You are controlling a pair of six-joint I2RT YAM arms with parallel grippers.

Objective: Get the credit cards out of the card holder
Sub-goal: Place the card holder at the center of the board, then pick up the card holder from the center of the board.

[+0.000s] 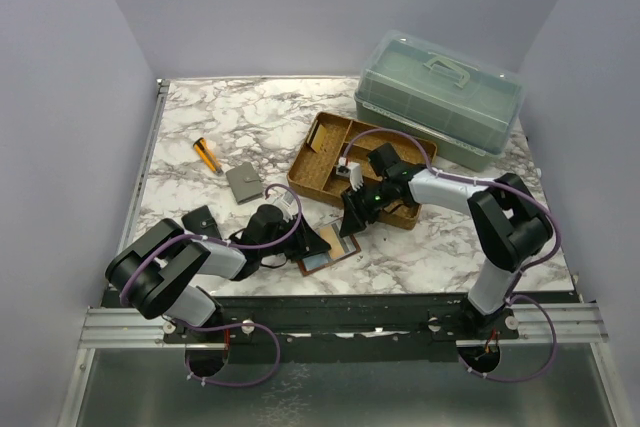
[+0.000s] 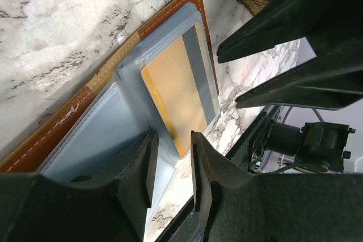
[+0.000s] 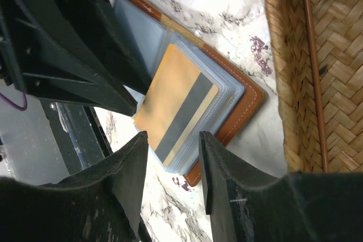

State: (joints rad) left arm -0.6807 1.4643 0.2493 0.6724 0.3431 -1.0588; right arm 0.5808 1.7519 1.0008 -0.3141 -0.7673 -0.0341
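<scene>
The card holder (image 1: 328,253) lies open on the marble near the front edge, with its brown leather rim (image 2: 68,118) and clear sleeves facing up. An orange credit card (image 2: 173,92) with a grey stripe sits in the top sleeve and also shows in the right wrist view (image 3: 173,97). Other cards are hidden under it. My left gripper (image 2: 172,168) is open and low over the sleeve's corner, with its left finger (image 2: 139,168) over the plastic. My right gripper (image 3: 173,165) is open just above the card's end. Both grippers meet over the holder, the left (image 1: 308,243) and the right (image 1: 350,223).
A wicker tray (image 1: 322,142) stands just behind the holder, close to my right gripper, and shows in the right wrist view (image 3: 317,55). A green-clear toolbox (image 1: 440,97) is at the back right. A grey wallet (image 1: 243,183), a black wallet (image 1: 200,219) and an orange pen (image 1: 207,155) lie to the left.
</scene>
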